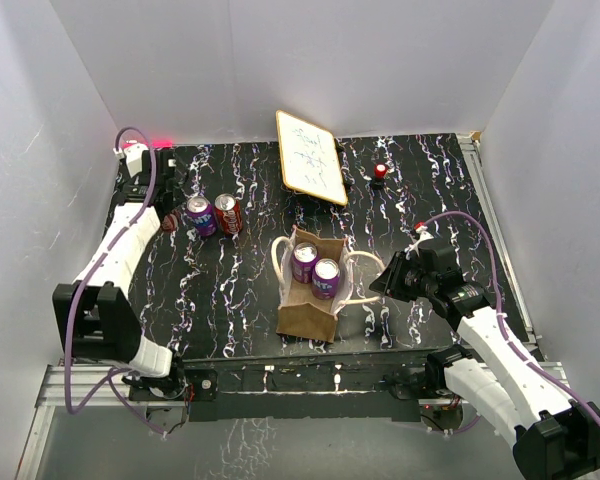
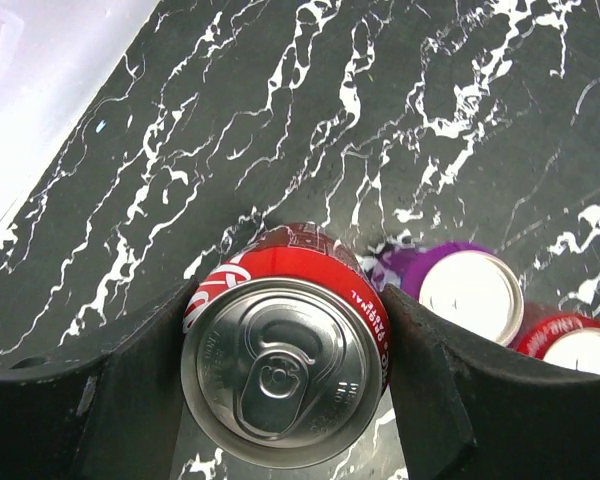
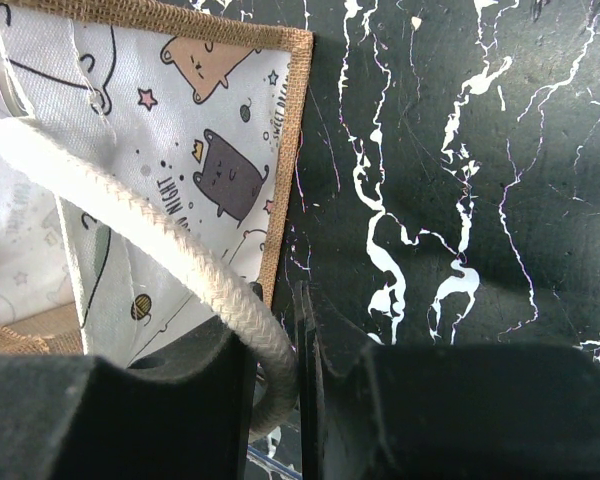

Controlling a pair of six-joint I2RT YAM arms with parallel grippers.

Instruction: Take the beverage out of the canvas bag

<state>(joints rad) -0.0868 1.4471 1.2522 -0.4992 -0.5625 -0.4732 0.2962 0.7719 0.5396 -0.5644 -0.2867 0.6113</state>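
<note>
Far left on the counter [image 1: 240, 290], left fingers [image 2: 110, 400] clamp a red can [image 2: 285, 360] beside a purple can [image 2: 470, 290] and a second red can [image 2: 575, 350]. I'd lower it flat before releasing; smooth aluminium slips. Right fingers [image 3: 430, 410] pinch the braided rope handle [image 3: 130, 200] of the coarse burlap bag [image 1: 308, 312] at centre, where two more cans [image 1: 326, 277] stand.

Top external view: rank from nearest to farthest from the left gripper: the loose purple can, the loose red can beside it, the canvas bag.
1. loose purple can, just right of the left gripper and its gripped red can.
2. loose red can, on the purple can's far side.
3. canvas bag, mid-table toward the near edge.
</note>
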